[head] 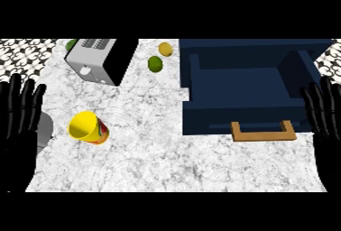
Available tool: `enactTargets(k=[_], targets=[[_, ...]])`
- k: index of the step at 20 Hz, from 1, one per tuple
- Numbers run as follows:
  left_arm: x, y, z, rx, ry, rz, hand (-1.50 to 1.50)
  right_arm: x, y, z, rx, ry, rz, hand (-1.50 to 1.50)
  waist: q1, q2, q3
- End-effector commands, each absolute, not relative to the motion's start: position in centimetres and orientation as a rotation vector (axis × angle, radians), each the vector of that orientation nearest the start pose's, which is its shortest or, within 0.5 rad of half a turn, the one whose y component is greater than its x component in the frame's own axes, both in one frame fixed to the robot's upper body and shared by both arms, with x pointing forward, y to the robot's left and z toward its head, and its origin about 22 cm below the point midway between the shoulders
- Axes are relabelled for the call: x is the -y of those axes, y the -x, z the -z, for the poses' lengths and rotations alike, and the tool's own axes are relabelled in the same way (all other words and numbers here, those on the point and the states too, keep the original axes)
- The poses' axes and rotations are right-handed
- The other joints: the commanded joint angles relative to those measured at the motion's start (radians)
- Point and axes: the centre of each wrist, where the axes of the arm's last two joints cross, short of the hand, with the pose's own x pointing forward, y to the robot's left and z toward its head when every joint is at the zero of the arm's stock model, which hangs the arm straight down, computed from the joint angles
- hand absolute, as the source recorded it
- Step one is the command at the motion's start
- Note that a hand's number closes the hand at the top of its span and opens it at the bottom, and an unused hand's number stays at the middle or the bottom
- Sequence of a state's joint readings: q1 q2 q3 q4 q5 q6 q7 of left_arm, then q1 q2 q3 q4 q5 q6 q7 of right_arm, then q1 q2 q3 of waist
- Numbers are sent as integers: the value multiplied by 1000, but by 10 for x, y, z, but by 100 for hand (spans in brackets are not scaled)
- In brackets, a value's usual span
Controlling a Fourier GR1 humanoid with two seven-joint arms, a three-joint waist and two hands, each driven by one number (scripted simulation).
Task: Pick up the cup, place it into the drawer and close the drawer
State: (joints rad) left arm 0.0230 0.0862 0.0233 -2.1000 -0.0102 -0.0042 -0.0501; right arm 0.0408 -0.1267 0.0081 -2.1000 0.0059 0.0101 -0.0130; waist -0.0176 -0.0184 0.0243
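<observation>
A yellow cup [87,127] with a red and orange side stands upright on the white marble counter [166,158] at the left, its mouth facing the view. The dark blue drawer [240,90] stands pulled open at the right, with a wooden handle [263,133] on its near front. My left hand [19,113] rests open at the left edge, fingers up, a little left of the cup. At the right edge my right hand [324,113] is open too, fingers up, beside the drawer's right side. Neither hand touches anything.
A silver and black toaster [100,58] stands at the back left. A green lime [154,64] and a yellow lemon [165,48] lie between toaster and drawer. Another green fruit [71,43] peeks out behind the toaster. A grey object [45,128] shows by the left hand.
</observation>
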Motion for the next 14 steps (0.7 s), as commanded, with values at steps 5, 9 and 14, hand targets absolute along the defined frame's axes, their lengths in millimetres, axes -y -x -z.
enactTargets(k=[5,9,14], targets=[[-261,-219,-123,2132,-129,85,-150,240,-212,-146,2075,-1,-138,-150,20,18,-25],[-250,-246,-109,2000,36,-138,-150,225,-208,-128,1982,-140,-120,-150,13,20,-25],[-239,-268,-103,1994,41,-132,-150,241,-223,-118,1994,-143,-117,-150,15,19,-24]])
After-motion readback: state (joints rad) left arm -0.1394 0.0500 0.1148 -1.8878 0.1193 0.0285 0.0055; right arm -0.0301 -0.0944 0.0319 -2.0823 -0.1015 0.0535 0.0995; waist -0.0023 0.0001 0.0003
